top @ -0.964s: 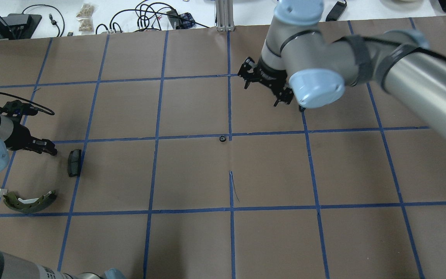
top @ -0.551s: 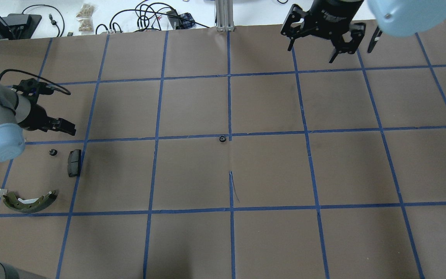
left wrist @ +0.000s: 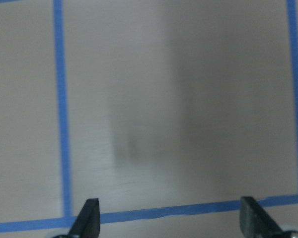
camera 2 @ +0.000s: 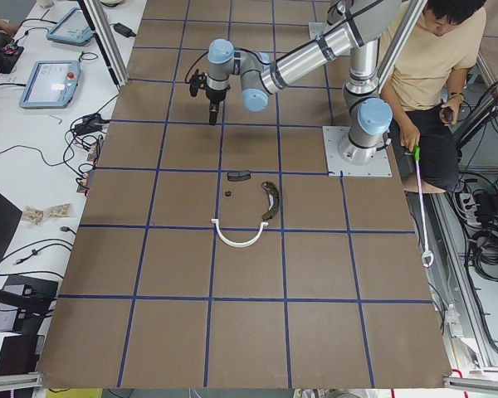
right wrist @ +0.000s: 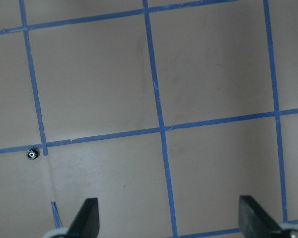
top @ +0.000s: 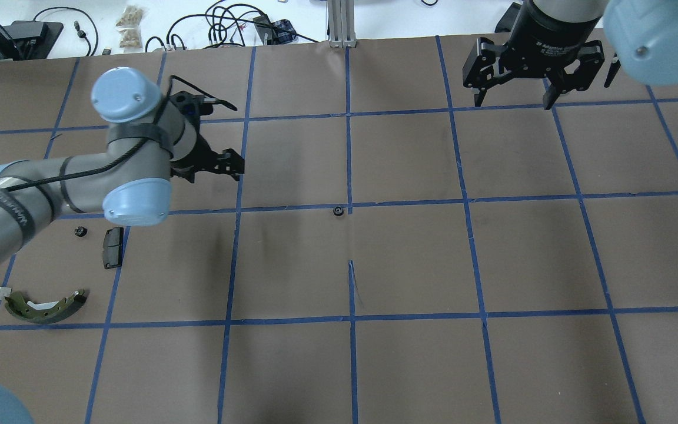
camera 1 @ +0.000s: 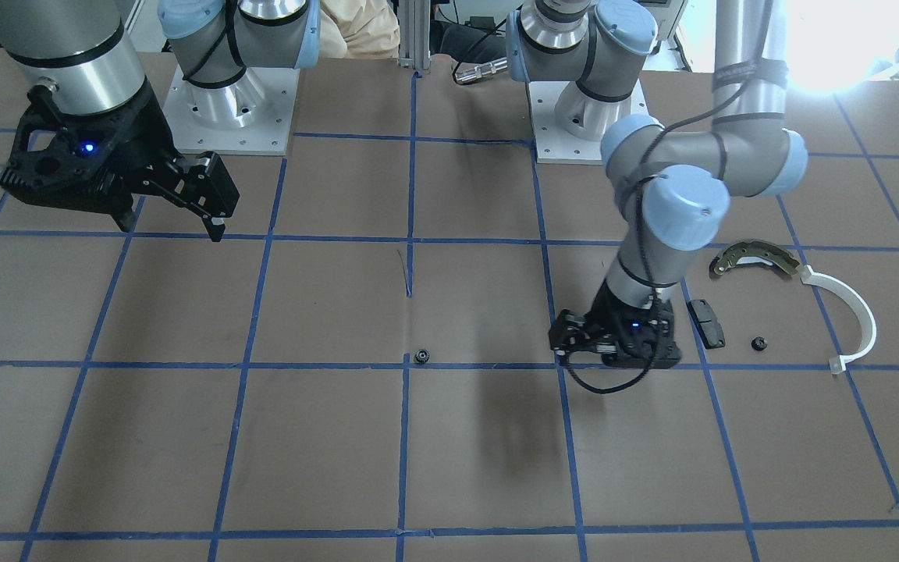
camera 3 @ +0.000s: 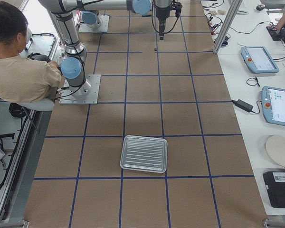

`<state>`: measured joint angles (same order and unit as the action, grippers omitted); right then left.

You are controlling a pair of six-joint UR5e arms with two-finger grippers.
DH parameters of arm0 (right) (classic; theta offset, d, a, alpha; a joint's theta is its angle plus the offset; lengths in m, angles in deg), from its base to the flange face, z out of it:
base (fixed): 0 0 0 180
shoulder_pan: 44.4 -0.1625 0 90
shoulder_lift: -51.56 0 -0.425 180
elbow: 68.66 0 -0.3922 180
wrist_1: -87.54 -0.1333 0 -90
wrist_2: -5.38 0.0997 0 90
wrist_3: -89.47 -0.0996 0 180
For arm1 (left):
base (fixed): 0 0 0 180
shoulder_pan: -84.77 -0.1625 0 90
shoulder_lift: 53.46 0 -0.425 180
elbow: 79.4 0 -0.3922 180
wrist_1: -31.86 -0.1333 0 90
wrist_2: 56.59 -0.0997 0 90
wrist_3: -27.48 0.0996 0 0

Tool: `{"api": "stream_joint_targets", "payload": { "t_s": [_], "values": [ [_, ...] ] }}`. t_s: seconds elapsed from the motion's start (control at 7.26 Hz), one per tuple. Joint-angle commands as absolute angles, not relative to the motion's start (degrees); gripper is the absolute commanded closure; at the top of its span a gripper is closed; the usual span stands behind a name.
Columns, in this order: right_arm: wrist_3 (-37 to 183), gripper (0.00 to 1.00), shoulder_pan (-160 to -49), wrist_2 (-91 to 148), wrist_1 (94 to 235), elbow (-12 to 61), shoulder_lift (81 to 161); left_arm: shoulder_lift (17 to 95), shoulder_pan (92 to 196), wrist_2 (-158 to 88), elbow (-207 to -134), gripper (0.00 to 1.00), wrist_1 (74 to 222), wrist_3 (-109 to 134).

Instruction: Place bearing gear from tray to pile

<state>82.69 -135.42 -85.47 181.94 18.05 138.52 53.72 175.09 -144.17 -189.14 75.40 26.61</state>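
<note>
One bearing gear (top: 337, 210) is seen near the middle of the table (top: 409, 365), lying on a blue tape line (top: 292, 207) just beside a crossing. It is touched by neither arm. A second bearing gear (camera 1: 758, 342) is found at the pile (camera 2: 271, 201), on the robot's left side of the table. It lies between the black pad (camera 1: 707, 322) and the white half-ring (camera 1: 847, 312), just beside the pad but apart from it. The olive brake shoe (camera 1: 754, 257) lies near them, with one end close to the half-ring.

The tray (camera 3: 144, 154) is set at the robot's right end of the table, well apart from both gears. Only a sliver of it is caught in the overhead view.

The left gripper (top: 234, 166) is held above the table between the pile and the middle gear. In its blurred wrist view its fingers (left wrist: 89, 218) are spread wide, and nothing but bare table and tape is seen between them. The right gripper (top: 512, 100) is held near the table's far edge in the overhead view — likewise released, with nothing grasped. In its wrist view the middle gear appears low on the left, well clear of the fingers (right wrist: 87, 218).
</note>
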Motion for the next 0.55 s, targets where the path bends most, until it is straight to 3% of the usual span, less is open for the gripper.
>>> {"api": "stream_joint_targets", "payload": {
  "t_s": [0.0, 0.41],
  "values": [
    [83.67, 0.00, -135.46, -86.03, 182.02, 16.96, 138.84, 57.00, 185.81, -143.87, -182.27, 0.00, 81.20, 14.50],
    [83.58, 0.00, -135.46, -85.85, 182.46, 17.30, 138.83, 64.03, 193.75, -144.30, -178.97, 0.00, 81.17, 4.99]
  ]
}}
